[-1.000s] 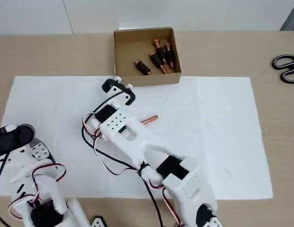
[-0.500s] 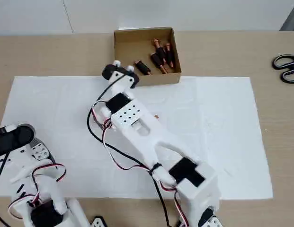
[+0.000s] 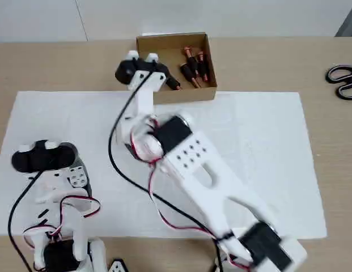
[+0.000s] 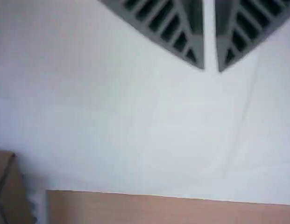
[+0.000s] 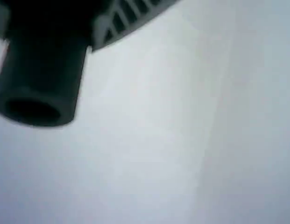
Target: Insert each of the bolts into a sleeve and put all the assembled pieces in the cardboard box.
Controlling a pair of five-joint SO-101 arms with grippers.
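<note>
A black sleeve (image 5: 39, 77) is held in my right gripper (image 5: 65, 37), which is shut on it just above the white paper (image 5: 182, 140). From the high view, the right arm (image 3: 187, 153) stretches across the sheet, with its wrist (image 3: 139, 72) at the near left corner of the cardboard box (image 3: 146, 54). Several assembled bolt-and-sleeve pieces (image 3: 193, 67) lie in the box. My left gripper (image 4: 210, 65) hangs over the paper with its ribbed fingers (image 4: 182, 32) nearly touching and nothing between them. The left arm (image 3: 45, 158) is at the near left.
The white paper sheet (image 3: 266, 147) covers most of the table. Black scissors (image 3: 343, 82) lie at the far right edge. Bare wood (image 4: 159, 210) shows past the paper's edge in the left wrist view. The sheet's right half is open room.
The right arm has swung forward toward the box and now covers the spot where a copper bolt lay on the paper. The left arm's head has shifted right.
</note>
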